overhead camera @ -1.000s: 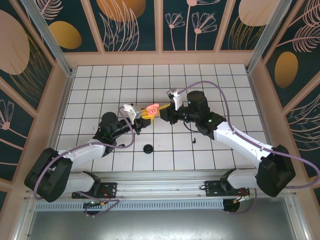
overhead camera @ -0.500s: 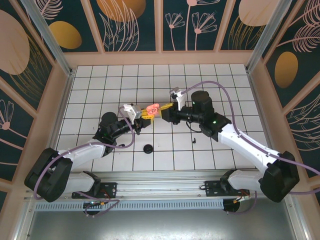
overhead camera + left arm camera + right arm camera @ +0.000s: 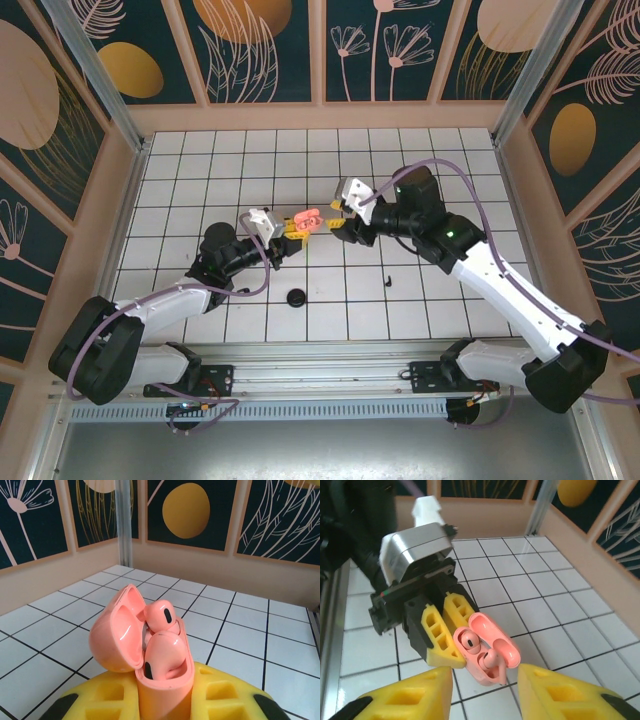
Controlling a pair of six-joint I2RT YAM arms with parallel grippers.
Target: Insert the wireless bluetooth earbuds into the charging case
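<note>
Two pink earbuds [image 3: 159,616] sit in the open charging case [image 3: 116,637], which the left pincer [image 3: 165,700] holds clamped. The top view adds a black earbud [image 3: 387,281] lying on the bench [image 3: 440,300], apart from the case. The right pincer [image 3: 485,695] — at the case a second ago — has backed off, fingers apart.

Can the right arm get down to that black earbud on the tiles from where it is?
Probably yes. The right end effector is open and empty, and the black earbud lies alone on bare tile beside that arm, apart from the pink charging case the left end effector holds.
</note>
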